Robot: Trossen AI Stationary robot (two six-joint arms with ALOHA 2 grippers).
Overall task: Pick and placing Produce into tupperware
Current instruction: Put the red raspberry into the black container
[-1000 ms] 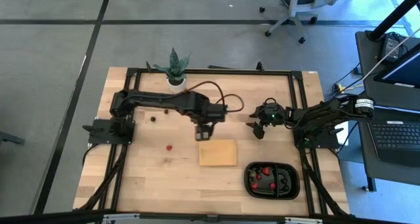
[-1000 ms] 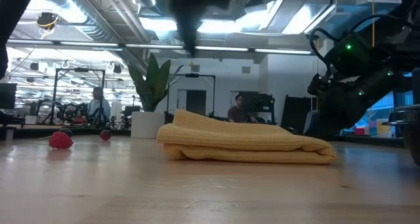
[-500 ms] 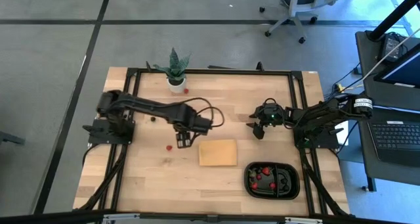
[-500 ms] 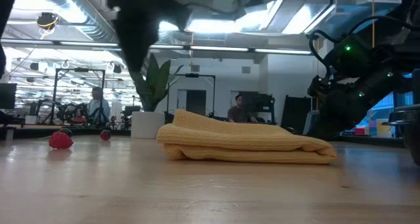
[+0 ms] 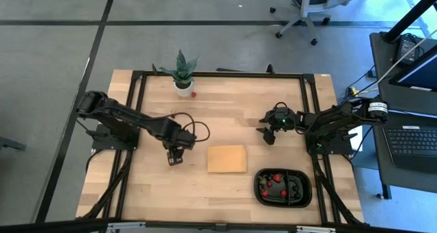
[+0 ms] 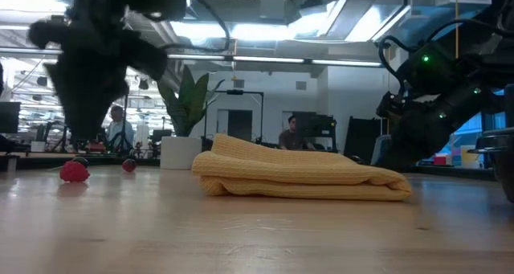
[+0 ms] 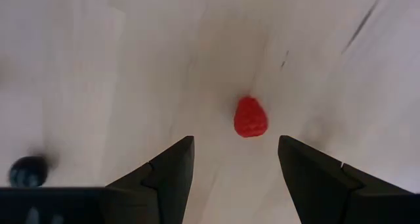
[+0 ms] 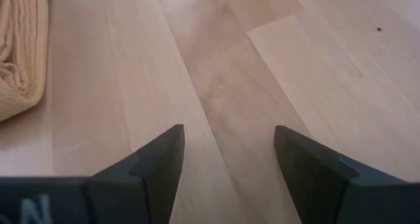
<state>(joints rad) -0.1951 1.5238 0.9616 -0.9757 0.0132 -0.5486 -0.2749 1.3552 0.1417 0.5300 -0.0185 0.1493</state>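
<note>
A red berry point(image 7: 251, 117) of the produce lies on the wooden table point(image 5: 150, 185), and my left gripper point(image 7: 236, 152) hangs open above it, pointing down. The berry sits just ahead of the gap between the fingers, untouched. In the low view the same berry point(image 6: 74, 171) rests under the gripper point(image 6: 87, 113). A dark berry point(image 7: 27, 171) lies nearby. The tupperware, a black tray point(image 5: 304, 189), holds several red berries at the near right. My right gripper point(image 5: 268, 135) waits open right of centre, low over the bare table point(image 8: 230, 86).
A folded tan pad point(image 5: 227, 158) lies in the middle, between the left gripper and the tray. A potted spiky plant point(image 5: 181, 72) stands at the far edge with a red berry point(image 5: 194, 93) beside it. A second small berry point(image 6: 128, 165) lies behind the first.
My left gripper has swung from beside the tan pad's far edge toward the table's left edge and a little nearer, sinking as it went and rolling its wrist. It now hangs over the red berry. Its arm has folded back. Nothing on the table has moved.
</note>
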